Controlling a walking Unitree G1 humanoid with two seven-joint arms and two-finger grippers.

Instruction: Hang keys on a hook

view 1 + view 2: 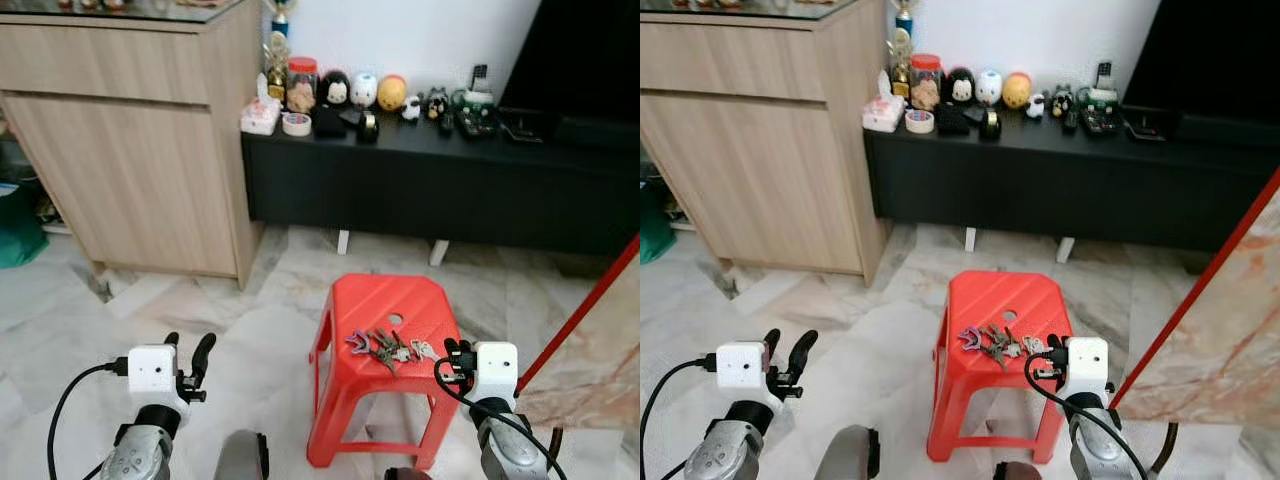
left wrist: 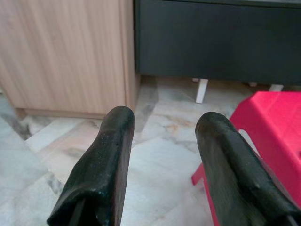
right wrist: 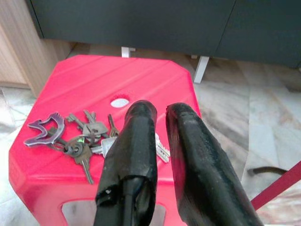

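**A:** Closest to us are the two arms. The right gripper (image 3: 160, 122) hangs over the near right edge of the red plastic stool (image 1: 365, 300), its fingers drawn almost together with only a thin slit between them and nothing in it. The left gripper (image 2: 164, 136) is out over the marble floor (image 1: 250, 300) to the stool's left, fingers spread wide, empty.

**B:** And the keys?

**A:** The bunch of keys (image 3: 82, 139) lies flat on the stool's top, toward the near edge, with a purple keychain charm (image 3: 43, 132) at its left end. The right fingers sit just beside the bunch's right end, above it as far as I can judge.

**B:** What worries you?

**A:** In my view, the spread. The keys fan out loosely, so a pinch on a single blade could let the rest swing or slip free. They also lie near the edge; a nudge from those narrow fingers might push them off onto the floor. And I can't make out any hook among the wooden cabinet (image 1: 140, 140) and the black TV console (image 1: 420, 190).
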